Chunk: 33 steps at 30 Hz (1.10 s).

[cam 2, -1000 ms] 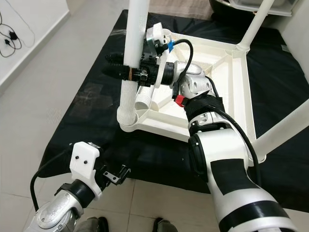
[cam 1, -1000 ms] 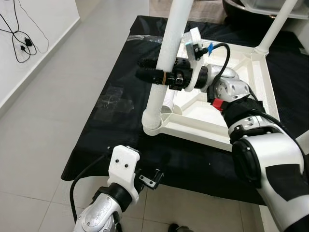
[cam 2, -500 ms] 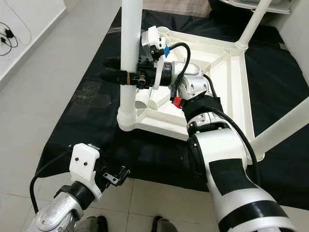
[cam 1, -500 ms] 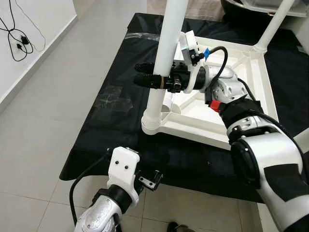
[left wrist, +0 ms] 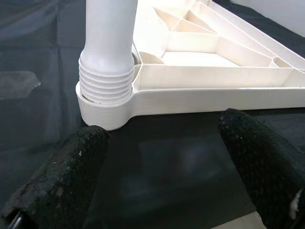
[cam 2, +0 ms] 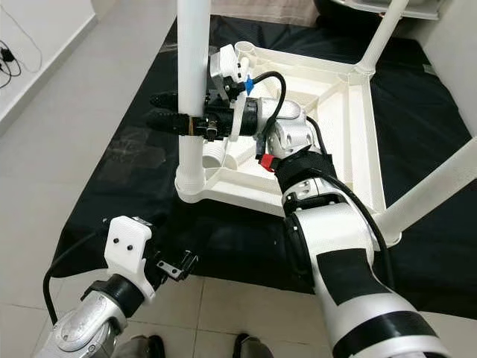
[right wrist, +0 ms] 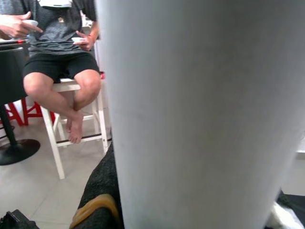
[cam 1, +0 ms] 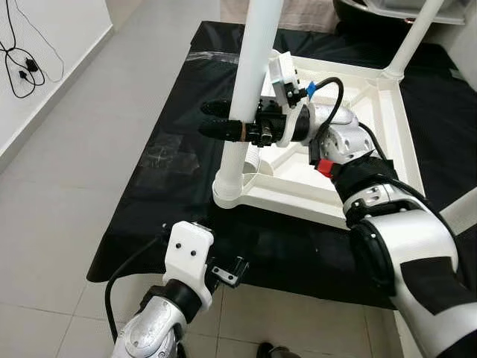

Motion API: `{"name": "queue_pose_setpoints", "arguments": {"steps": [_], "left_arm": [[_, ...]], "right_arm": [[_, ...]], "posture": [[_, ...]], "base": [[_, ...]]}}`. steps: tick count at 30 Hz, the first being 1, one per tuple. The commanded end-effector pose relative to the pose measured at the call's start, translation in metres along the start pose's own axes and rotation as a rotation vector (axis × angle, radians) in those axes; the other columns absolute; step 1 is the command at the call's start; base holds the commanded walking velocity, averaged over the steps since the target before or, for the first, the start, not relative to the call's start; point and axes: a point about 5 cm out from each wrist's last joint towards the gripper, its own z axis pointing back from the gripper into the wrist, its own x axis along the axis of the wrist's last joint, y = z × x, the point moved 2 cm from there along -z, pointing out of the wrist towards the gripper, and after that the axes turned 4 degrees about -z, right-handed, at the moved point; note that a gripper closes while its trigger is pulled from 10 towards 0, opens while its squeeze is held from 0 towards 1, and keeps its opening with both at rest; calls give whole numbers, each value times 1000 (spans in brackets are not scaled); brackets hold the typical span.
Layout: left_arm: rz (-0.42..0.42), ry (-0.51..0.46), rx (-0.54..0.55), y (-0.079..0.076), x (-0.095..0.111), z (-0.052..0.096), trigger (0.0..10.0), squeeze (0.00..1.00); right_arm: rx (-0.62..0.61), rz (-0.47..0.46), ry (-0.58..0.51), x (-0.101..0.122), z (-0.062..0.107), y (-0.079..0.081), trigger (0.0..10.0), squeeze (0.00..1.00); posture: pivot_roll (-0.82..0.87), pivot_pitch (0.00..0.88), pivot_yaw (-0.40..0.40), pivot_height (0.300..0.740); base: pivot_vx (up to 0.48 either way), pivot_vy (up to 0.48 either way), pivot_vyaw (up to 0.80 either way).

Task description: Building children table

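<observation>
Left gripper (left wrist: 162,157), fingers spread and holding nothing, hovers just before the tabletop (cam 1: 350,160), which lies upside down on a black sheet. Right gripper (cam 1: 223,119) pinches a leg (cam 1: 250,82) standing upright in its near-left corner socket, seemingly part-threaded. Two more legs already stand.

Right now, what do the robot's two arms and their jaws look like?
Both arms are silver metal with glossy white and black shells. The right gripper has long black ribbed fingers, a white camera block with a blue tab, a black cable loop and a red clip. The left gripper has rough black pads, a white two-hole mount and a black cable.
</observation>
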Motion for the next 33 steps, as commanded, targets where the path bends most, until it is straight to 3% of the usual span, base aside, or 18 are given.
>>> {"name": "queue_pose_setpoints", "arguments": {"steps": [1, 12, 18, 25, 33], "left_arm": [[-16, 4, 15, 5, -1, 1, 10000, 0], [-50, -4, 34, 16, 2, -2, 10000, 0], [-48, -5, 33, 15, 2, -2, 10000, 0], [-46, -13, 32, 13, 5, -1, 10000, 0], [-47, -16, 40, 13, 8, 0, 10000, 0]], "right_arm": [[8, -80, 82, -30, -4, 7, 10000, 0], [-44, -71, 146, -37, -17, 5, 10000, 0], [123, -117, 137, -34, -27, 17, 10000, 0], [212, -171, 130, -31, -30, 21, 10000, 0], [197, -157, 184, -38, -39, 22, 10000, 0]], "posture": [[128, 234, -68, 740], [127, 237, -73, 740], [123, 251, -81, 740], [131, 274, -95, 740], [132, 285, -99, 740]], "base": [[0, 0, 0], [0, 0, 0], [0, 0, 0], [0, 0, 0], [0, 0, 0]]}}
